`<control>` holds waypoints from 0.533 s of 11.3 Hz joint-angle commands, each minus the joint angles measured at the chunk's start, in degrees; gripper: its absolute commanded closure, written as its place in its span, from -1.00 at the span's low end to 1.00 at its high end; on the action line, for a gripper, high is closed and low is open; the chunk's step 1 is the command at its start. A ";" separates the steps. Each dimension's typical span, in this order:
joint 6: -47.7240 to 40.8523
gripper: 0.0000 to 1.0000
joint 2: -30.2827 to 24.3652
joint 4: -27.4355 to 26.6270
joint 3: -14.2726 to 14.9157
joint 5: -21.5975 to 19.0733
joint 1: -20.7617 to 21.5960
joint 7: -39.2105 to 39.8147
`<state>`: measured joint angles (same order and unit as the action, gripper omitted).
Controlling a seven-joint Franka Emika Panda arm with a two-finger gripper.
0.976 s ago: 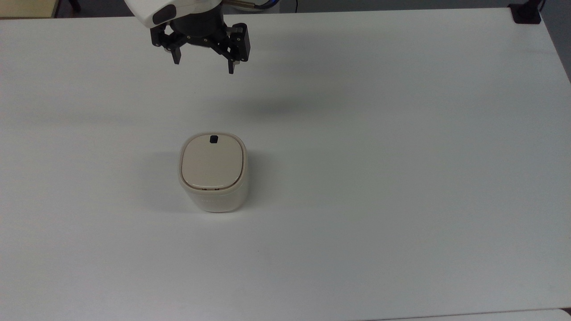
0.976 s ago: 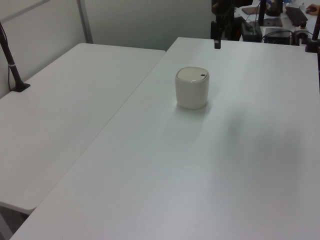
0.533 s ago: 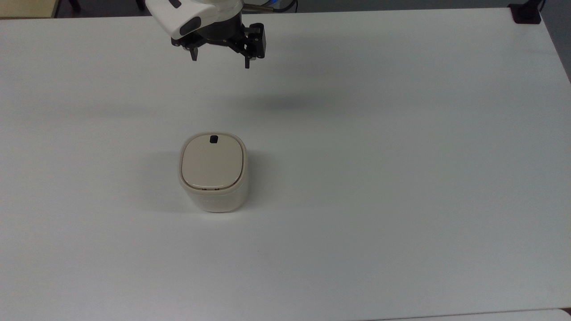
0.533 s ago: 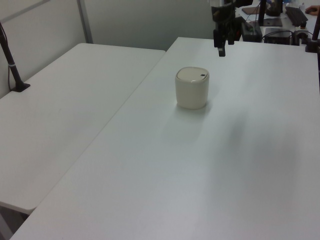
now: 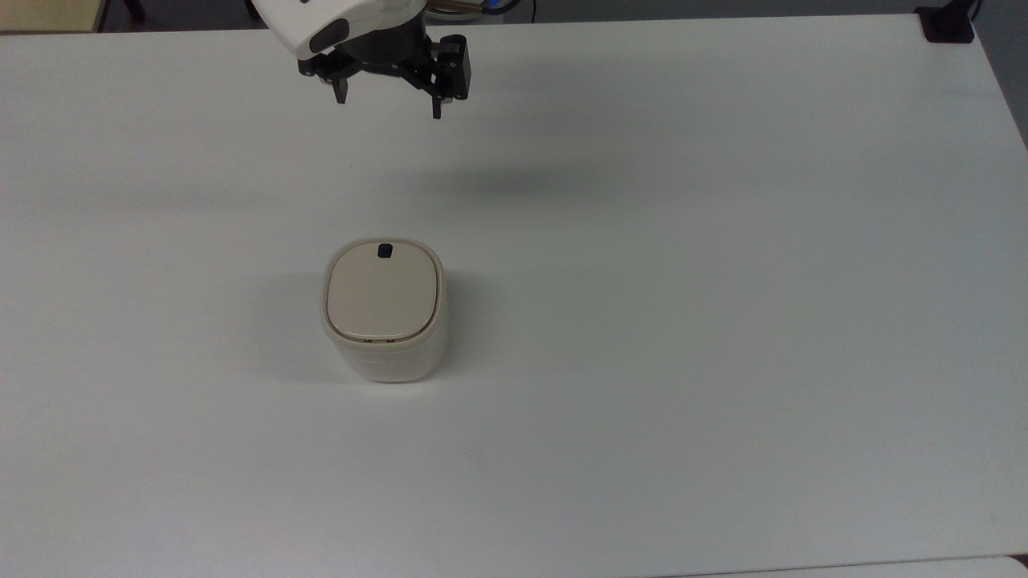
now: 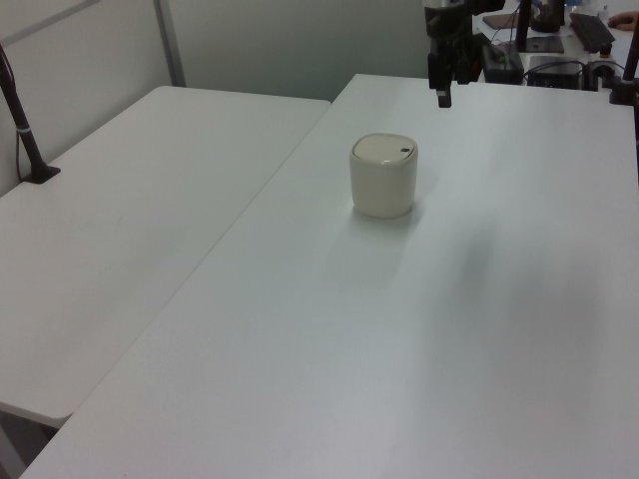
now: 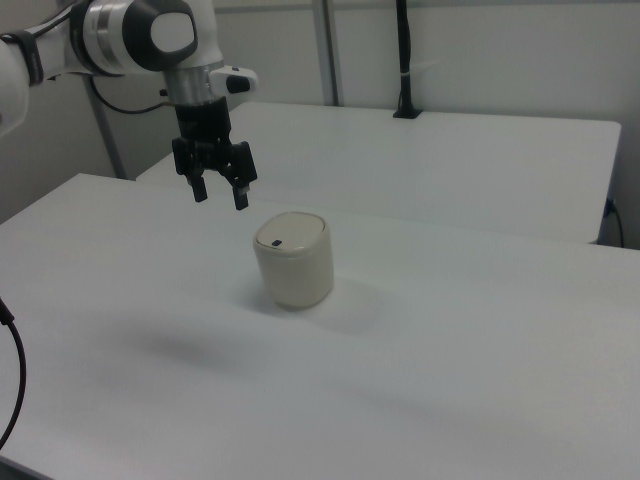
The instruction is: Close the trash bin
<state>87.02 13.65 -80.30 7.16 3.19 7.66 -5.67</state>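
White table [image 5: 723, 321], wide bare margins to all edges. One trash bin [image 5: 384, 321], lid flat down, left of centre in the top view. One gripper [image 5: 387, 100] above, well apart, fingers spread, holding nothing.

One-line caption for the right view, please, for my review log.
Open tool hangs above the white table, apart from the trash bin, whose beige lid lies flat and shut.

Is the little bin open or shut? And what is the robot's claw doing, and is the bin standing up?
trash bin: standing upright on the table, nothing touching it.
lid: shut, lying flat on the bin.
gripper: open, holding nothing, up in the air, apart from the bin.
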 commanded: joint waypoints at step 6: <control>-1.41 -1.00 -1.08 -0.73 0.57 -0.29 -0.10 0.66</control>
<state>86.99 13.65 -80.31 7.28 3.19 7.63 -5.67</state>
